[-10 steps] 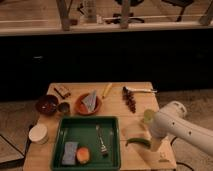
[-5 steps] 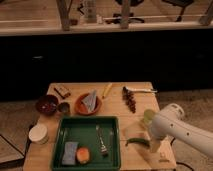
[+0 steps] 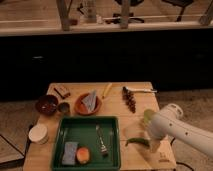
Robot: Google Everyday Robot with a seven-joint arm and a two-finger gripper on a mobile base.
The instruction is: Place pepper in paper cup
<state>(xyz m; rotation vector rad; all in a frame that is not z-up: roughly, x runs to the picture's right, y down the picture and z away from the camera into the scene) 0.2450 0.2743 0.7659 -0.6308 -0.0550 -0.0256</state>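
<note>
The slim, curved, dark-green chili pepper (image 3: 136, 142) lies on the light wooden desk (image 3: 113, 108), just beside the right rim of the green plastic tray (image 3: 90, 118). The robot's white arm (image 3: 182, 131) reaches in from the right. Its gripper (image 3: 154, 145) hangs low at the pepper's right end, with the fingers spread wide and, as far as I can see, holding nothing. I judge that the step in hand is the grasp. To do it well, the fingers should come down across the thin middle of the pepper, not along it, and close gently, because the glossy skin may slip. The round white paper cup (image 3: 38, 133) stands well apart, at the left edge of the desk, so the carry must pass above the tray.
</note>
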